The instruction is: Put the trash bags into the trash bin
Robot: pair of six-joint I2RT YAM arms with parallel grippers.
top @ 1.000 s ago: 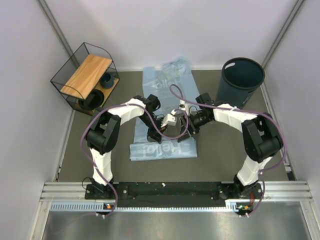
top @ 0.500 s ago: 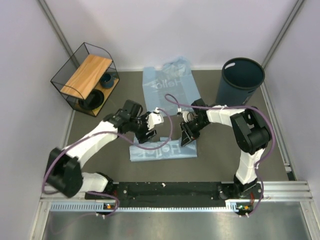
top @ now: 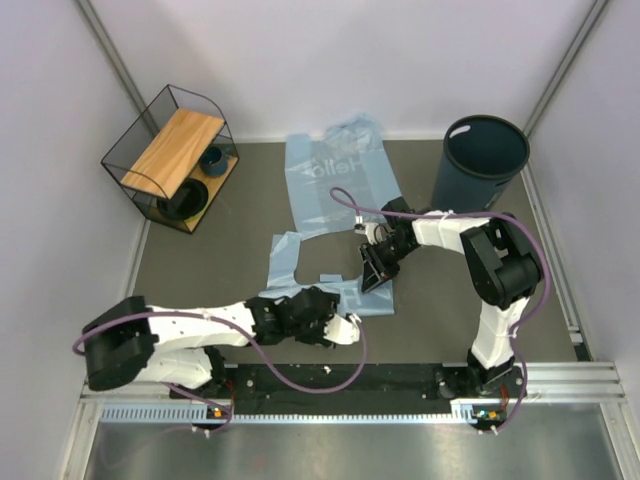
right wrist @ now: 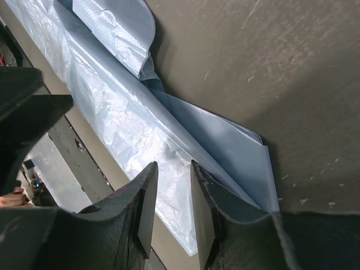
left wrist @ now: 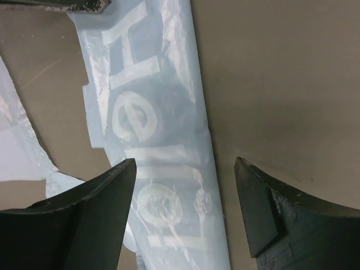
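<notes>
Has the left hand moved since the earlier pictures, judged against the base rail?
Yes. The left hand has swung from mid-table back toward the black base rail, and now hangs open over the near end of the trash bag.

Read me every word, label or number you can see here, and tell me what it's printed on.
"Hello": white letters on the far trash bag, upside down in the top view.
"Hello": white letters on the near trash bag, clear in the left wrist view.
No readable text on the trash bin or the wire basket.
</notes>
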